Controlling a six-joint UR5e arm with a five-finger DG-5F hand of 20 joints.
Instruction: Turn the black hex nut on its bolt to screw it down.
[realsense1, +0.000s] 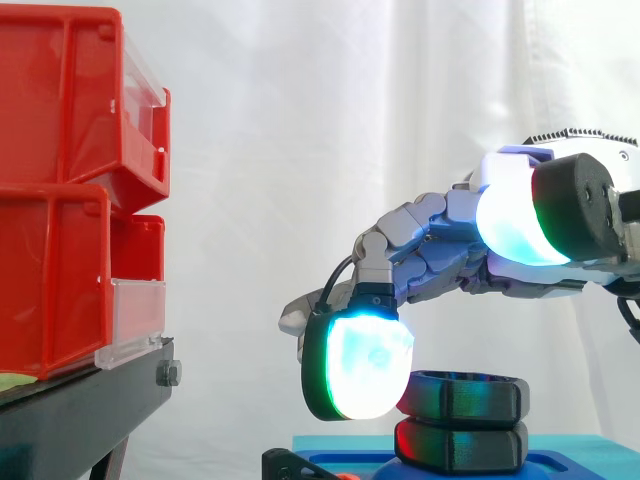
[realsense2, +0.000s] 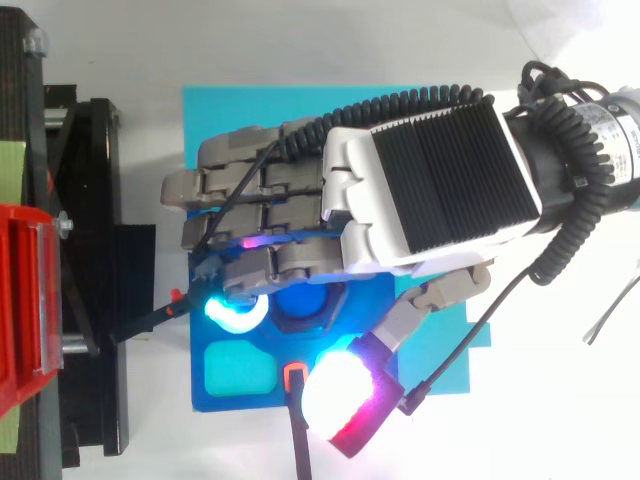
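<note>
The black hex nut (realsense1: 470, 397) sits on its blue bolt (realsense2: 300, 302) above a second black hex piece (realsense1: 465, 447), on a blue base (realsense2: 400, 300). My hand (realsense2: 430, 180) reaches in from the right and hangs over the nut with its fingers curled down round it. One cyan-white fingertip (realsense1: 360, 365) presses against the nut's left side, level with the upper nut. The thumb (realsense2: 340, 400) stands off to the near side and is raised clear of the nut. Only one edge of the nut's top is hidden under the fingers in the top view.
Red bins (realsense1: 60, 200) are stacked on a black stand (realsense1: 80, 410) to the left, close to the base. The base lies on a teal mat (realsense2: 220, 110). It has a teal recess (realsense2: 238, 370) and a small orange-marked part (realsense2: 292, 377) at its near edge.
</note>
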